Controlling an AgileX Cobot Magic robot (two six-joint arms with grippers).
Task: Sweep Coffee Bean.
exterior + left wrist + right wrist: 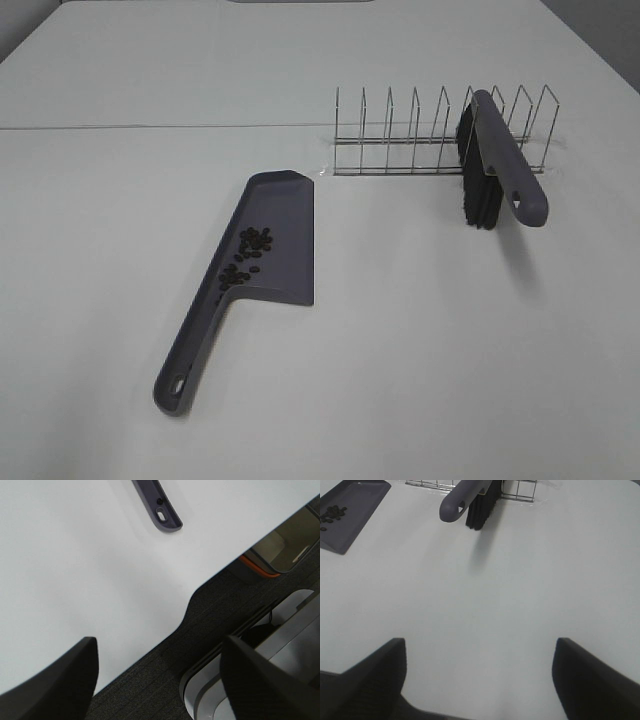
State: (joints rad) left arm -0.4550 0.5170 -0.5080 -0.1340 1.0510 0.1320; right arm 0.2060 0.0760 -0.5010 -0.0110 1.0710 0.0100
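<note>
The right gripper hangs with its jaws wide apart over the bare white table. Beyond it, the brush leans in a wire rack, and coffee beans lie in the dustpan.

left gripper: two broad black matte fingers, rounded tips | right gripper: same black matte fingers, finely textured surface

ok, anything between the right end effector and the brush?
Nothing visible. The right end effector stands open over bare table, and the brush leans in the wire rack straight ahead across clear surface. The coffee beans already lie in the dustpan, off to the side.
</note>
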